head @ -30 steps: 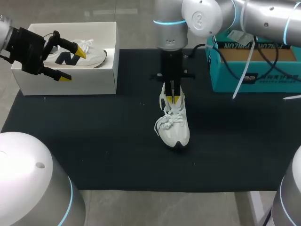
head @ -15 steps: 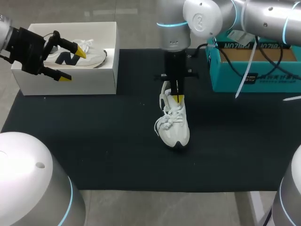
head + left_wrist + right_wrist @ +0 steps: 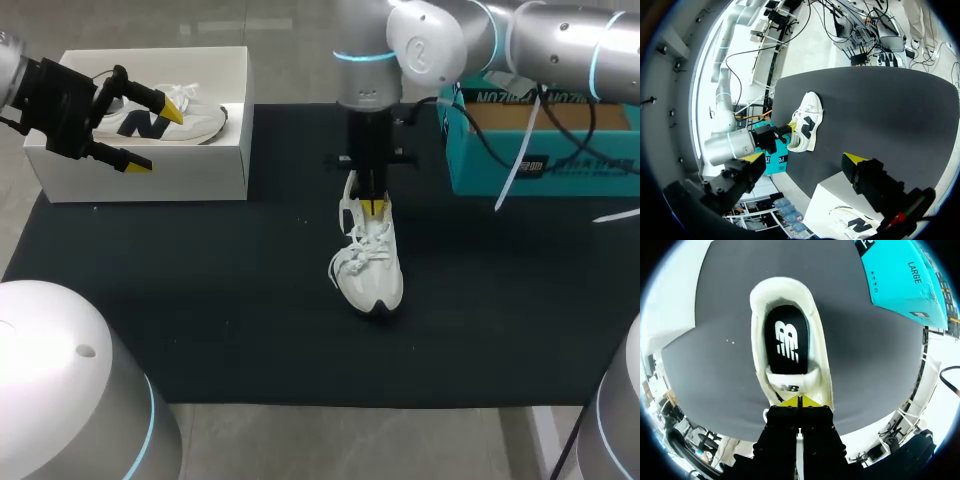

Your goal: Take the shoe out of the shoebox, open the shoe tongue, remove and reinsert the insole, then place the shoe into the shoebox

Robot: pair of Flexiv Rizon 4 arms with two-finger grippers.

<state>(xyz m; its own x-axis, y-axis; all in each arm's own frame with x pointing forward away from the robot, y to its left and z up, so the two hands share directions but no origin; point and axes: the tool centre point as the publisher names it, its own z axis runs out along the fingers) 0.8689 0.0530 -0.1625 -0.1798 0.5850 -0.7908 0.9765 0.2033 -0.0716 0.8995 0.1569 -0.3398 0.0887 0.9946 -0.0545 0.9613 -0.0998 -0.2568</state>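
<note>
Your work surface is a table covered by a black mat (image 3: 200, 320), with a pale grey margin showing past the mat's near edge. Three things rest on the mat. A white shoebox (image 3: 150, 175) sits at its far left corner, open at the top. A white shoe (image 3: 368, 270) stands on its sole near the middle, toe toward you and heel toward the far edge, well apart from both boxes. A teal box (image 3: 540, 165) sits at the far right.
</note>
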